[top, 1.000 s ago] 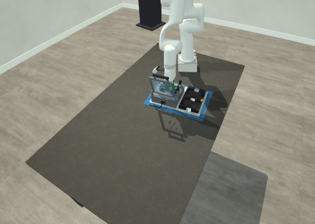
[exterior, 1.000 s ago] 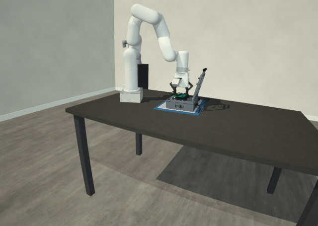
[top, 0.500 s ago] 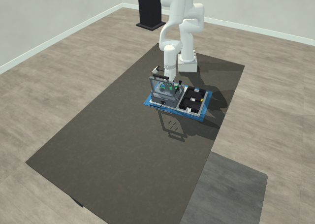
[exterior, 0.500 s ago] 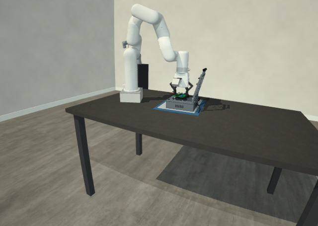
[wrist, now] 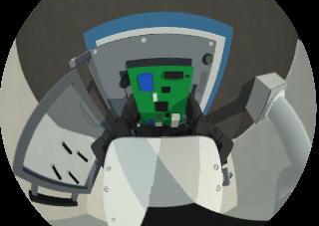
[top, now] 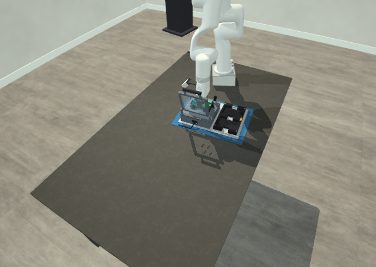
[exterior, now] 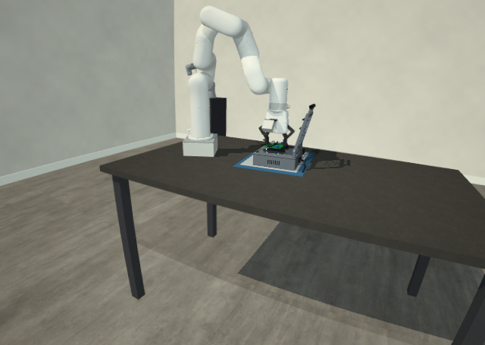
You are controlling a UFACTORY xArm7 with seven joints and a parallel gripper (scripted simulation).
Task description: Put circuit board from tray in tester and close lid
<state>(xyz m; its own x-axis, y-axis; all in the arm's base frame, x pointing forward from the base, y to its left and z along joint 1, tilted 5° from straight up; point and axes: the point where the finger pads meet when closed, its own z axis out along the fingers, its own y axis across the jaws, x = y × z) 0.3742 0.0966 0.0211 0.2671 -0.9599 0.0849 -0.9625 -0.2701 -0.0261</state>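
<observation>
The green circuit board [top: 209,104] [exterior: 273,146] [wrist: 159,94] is face up, over the tester [top: 197,118] [exterior: 287,164] [wrist: 115,52]. My gripper [exterior: 275,145] [wrist: 161,100] is shut on its two long edges. A dark strip of the plate shows beyond the board's far end in the wrist view. The white connector [wrist: 175,119] is at the end nearest the gripper's body. The pins and any gap below the board are hidden. The lid [top: 181,100] [exterior: 303,131] [wrist: 21,156] stands open beside the gripper, its black handle [top: 191,91] [exterior: 312,106] [wrist: 52,200] at the top.
The black tray [top: 229,124] lies beside the tester with no board in its pockets, and a yellow spot [top: 240,118] on it. Both stand on a white-bordered blue mat [top: 242,138] [exterior: 301,174] [wrist: 164,19]. The raised lid stands close to one finger. A sprung hook [top: 215,98] rises near the tray side.
</observation>
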